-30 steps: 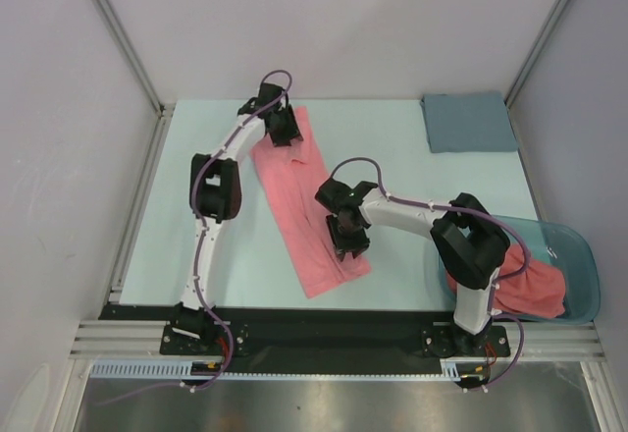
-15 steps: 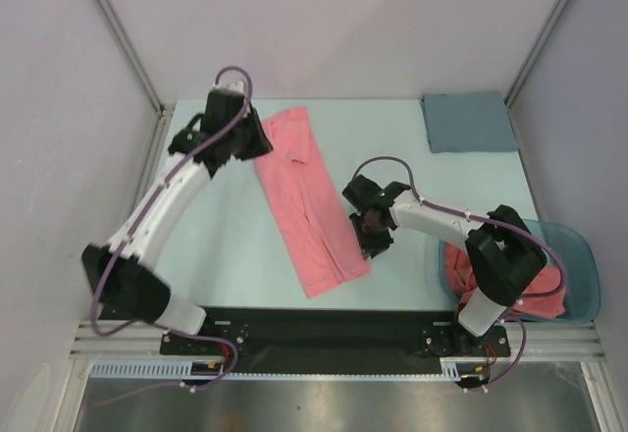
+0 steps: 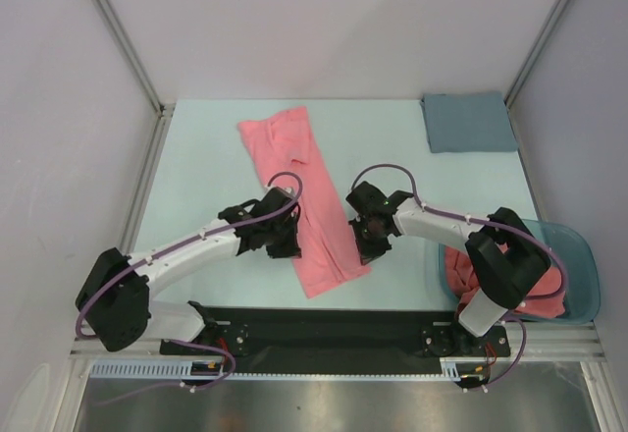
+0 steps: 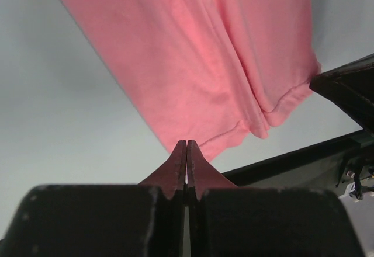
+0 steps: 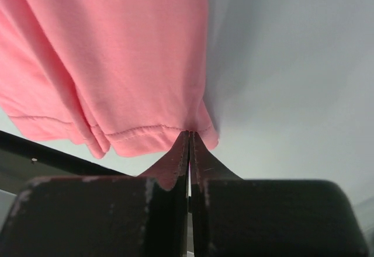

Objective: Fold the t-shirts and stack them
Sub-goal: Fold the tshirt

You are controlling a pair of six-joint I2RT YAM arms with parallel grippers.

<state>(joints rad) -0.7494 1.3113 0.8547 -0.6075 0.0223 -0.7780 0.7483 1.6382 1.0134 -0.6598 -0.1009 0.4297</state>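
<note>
pale surface (image 3: 196, 157) holds a salmon t-shirt (image 3: 299, 182), likely limp and light; left gripper (image 4: 187, 146) hovers shut above it and right gripper (image 5: 190, 135) pinches a hem corner.

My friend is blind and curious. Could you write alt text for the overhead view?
A long folded pink t-shirt lies slantwise on a pale table, its near end pinched by the robot's right end effector on the right, the left end effector hovering shut over the left edge. A teal tub at right holds more pink fabric.
</note>
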